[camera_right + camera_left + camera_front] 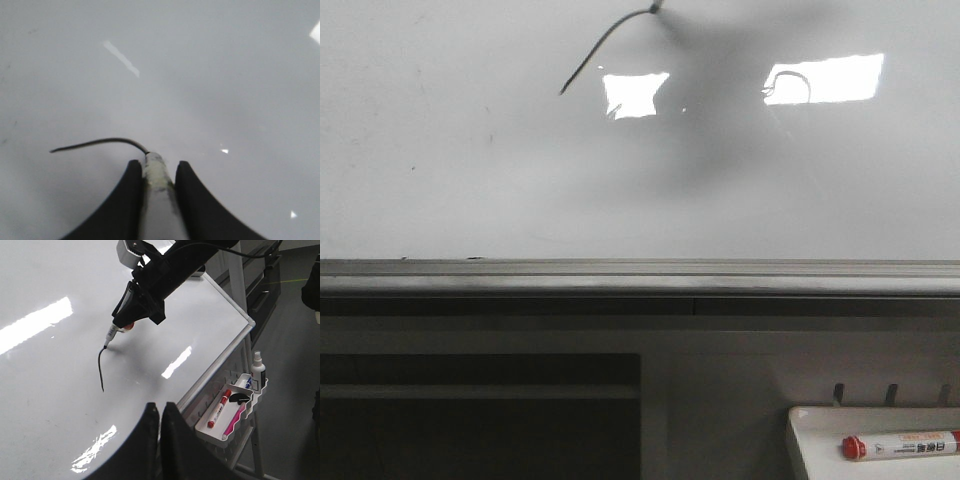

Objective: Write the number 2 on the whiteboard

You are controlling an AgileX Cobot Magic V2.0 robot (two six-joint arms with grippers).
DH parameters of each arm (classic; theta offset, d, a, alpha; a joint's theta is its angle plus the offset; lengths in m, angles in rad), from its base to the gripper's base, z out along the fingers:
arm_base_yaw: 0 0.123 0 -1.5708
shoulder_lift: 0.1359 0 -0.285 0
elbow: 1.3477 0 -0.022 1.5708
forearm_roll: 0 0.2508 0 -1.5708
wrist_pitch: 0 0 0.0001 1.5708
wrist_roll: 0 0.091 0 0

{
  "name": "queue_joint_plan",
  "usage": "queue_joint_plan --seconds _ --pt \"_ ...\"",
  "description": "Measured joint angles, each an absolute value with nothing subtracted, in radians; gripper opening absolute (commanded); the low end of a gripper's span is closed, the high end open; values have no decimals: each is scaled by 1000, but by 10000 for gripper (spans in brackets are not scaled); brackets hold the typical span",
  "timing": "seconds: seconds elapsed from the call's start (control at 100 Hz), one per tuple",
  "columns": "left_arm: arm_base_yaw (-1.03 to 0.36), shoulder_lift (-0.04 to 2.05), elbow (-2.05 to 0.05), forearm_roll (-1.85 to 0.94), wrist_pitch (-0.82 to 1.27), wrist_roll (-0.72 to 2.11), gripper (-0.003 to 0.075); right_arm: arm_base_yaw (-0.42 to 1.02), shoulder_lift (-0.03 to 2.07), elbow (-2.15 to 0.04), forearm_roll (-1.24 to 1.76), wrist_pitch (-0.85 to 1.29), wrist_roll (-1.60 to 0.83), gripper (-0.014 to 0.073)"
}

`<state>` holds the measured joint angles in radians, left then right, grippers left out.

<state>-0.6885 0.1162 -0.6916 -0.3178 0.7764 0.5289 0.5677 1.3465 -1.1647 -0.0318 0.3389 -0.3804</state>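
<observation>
Right tool (154, 172) clenches a marker (156, 200) mid-whiteboard (470, 180); left tool (160, 415) closed, empty.

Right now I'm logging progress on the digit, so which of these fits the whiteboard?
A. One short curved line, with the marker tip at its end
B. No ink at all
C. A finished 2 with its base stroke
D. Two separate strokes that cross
A: the whiteboard carries only one short curved line, and the marker held in the right gripper has its tip at the line's end.
</observation>
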Motion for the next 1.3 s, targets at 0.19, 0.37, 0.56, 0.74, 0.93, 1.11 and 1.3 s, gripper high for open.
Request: queue_joint_plan --seconds 0.19,0.37,0.56,0.74,0.93,1.11,1.3 --pt "-689 116 -692 -318 778 529 -20 559 1326 -1151 0 447 -380 -78" --pt "-689 116 -692 -318 778 529 -20 638 1344 -1084 83 426 -380 -78" --pt "-689 116 -692 -318 778 529 -20 746 1464 -1065 168 347 -338 -78" --pt "-689 116 -692 -319 780 529 -20 767 1529 -1068 213 306 -255 -78" --pt "-689 116 -692 -322 780 529 -20 734 1510 -1069 235 337 -242 -78" --pt "-689 116 -692 -322 780 529 -20 613 1409 -1061 235 510 -240 -57" --pt "-689 116 -692 -322 780 529 -20 436 1250 -992 201 586 -240 -57"
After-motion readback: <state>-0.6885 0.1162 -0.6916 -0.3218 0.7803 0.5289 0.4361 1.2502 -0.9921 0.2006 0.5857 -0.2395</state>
